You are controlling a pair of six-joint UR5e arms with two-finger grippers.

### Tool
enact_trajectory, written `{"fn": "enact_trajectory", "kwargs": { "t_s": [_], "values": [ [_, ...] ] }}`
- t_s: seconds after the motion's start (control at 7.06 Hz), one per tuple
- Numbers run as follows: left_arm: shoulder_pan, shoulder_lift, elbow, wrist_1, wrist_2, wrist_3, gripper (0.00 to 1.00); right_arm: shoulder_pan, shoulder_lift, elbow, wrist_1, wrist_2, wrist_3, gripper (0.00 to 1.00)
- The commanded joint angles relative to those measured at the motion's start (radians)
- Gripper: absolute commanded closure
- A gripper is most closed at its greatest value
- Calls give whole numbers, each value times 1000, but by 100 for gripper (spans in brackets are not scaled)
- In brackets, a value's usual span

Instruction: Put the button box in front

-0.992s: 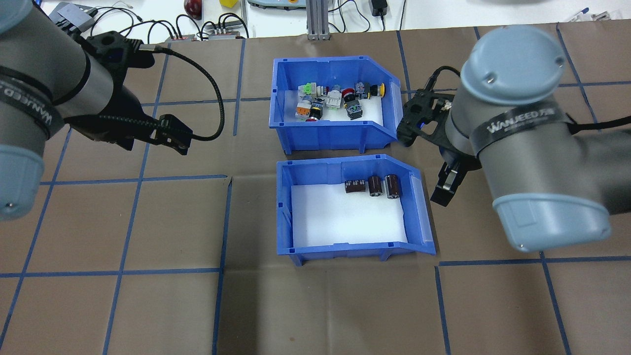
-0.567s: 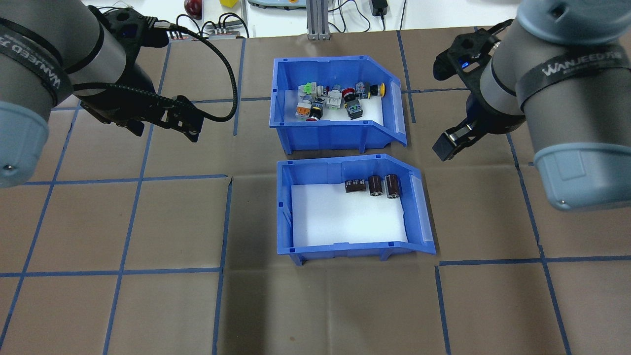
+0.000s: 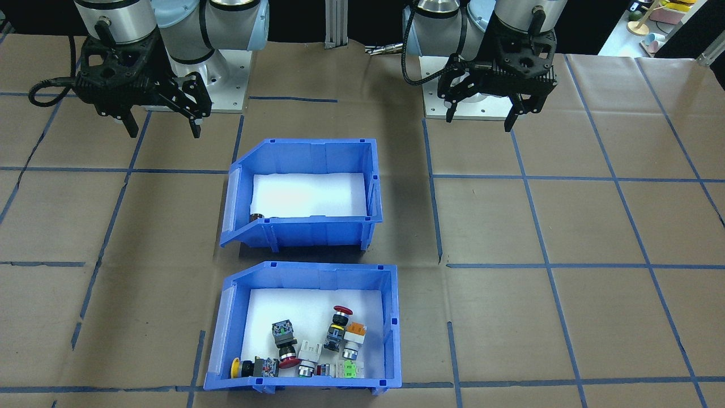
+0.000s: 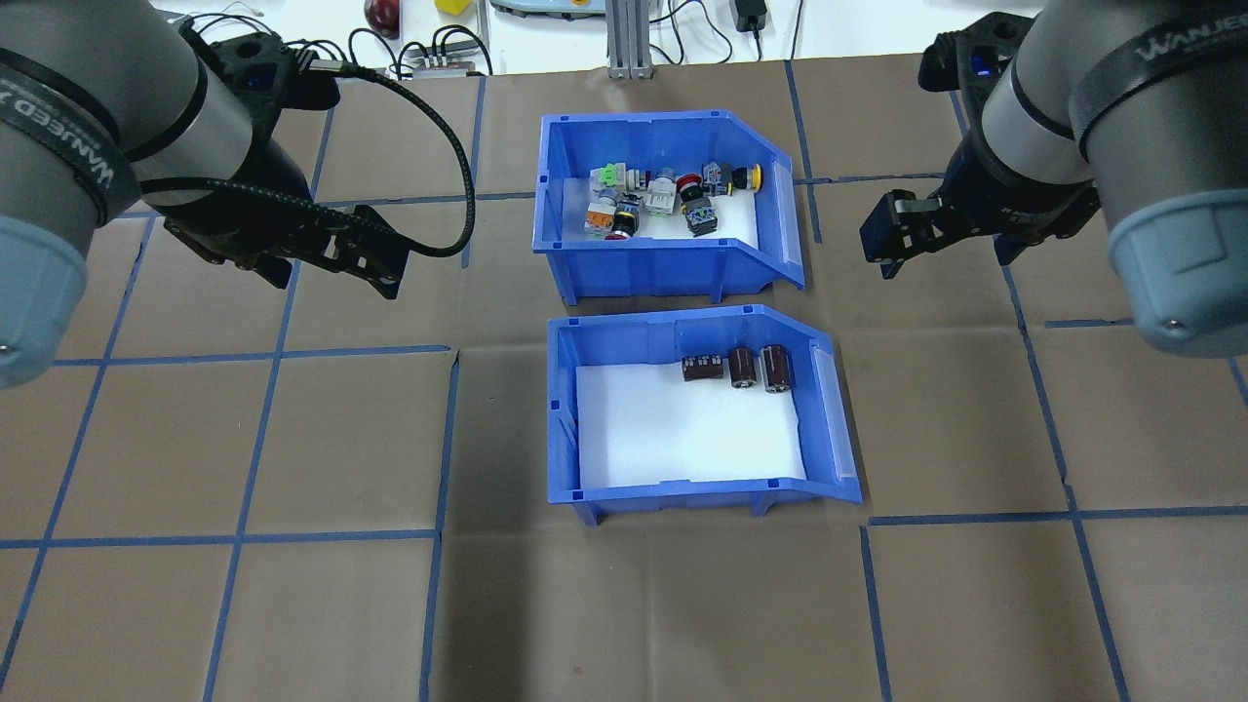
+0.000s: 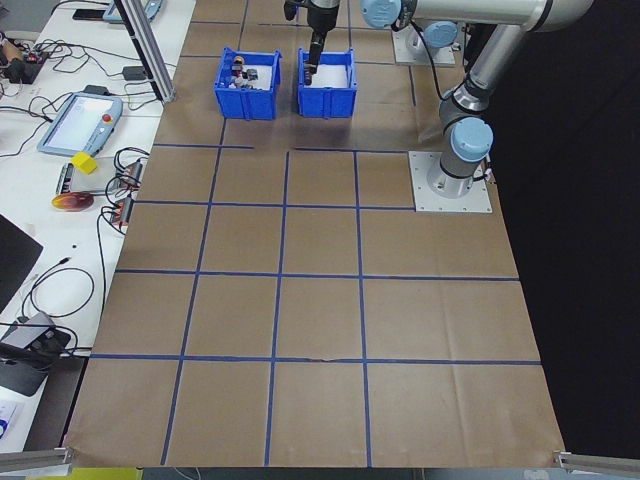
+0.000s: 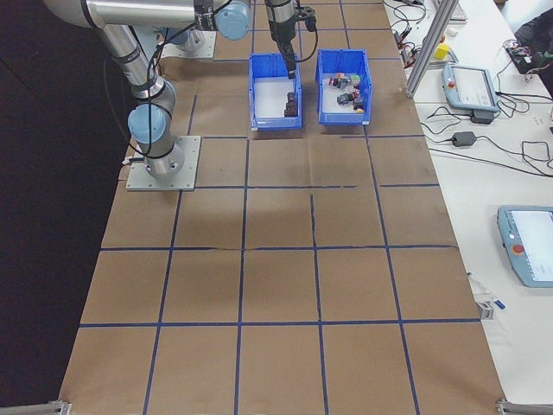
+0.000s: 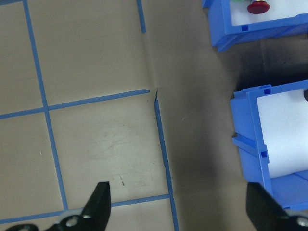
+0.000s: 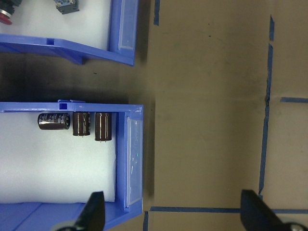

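Table: brown paper (image 4: 682,604) with a grid of blue tape lines (image 4: 253,458); a white bench with cables (image 4: 429,49) runs along its far edge.
Button box: blue bin (image 4: 655,273) with a white foam floor, the farther of the two bins from the robot in the overhead view; in the front-facing view it (image 3: 391,334) is the one nearest the camera. Same spot as a second ago.
Switches: red, yellow, green and orange push-buttons (image 4: 663,195) lie jumbled along the box's far side.
Other bin: alike blue bin (image 4: 565,429), just beside the button box on the robot's side, with a narrow gap between them. It has not moved either.
Cylinders: three dark ones (image 4: 741,369) lie in a row at that bin's far wall, also clear in the right wrist view (image 8: 77,122).
Left gripper: (image 4: 366,258) hangs over bare paper well to the left of both bins, its fingers spread wide with nothing between them (image 7: 175,202). It has lifted and shifted a little toward the bins since the earlier frames.
Right gripper: (image 4: 892,239) is off the right side of the button box, touching nothing, its fingers wide apart and empty (image 8: 171,211). A second ago it was a little lower, off the other bin's open end; it has since pulled up and away toward the far right.
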Motion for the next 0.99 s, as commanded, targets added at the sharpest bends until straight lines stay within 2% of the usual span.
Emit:
{"fn": "enact_trajectory", "kwargs": {
  "t_s": [0.0,0.28,0.85],
  "values": [
    [8,-11,35,-80,-2,-19,1,-7,5,2,36,1,19,0],
    [8,-17,38,-105,-2,-145,1,-5,3,0,46,1,21,0],
    [8,-14,24,-97,1,-142,1,-5,3,-3,58,-3,21,0]
  ]
}}
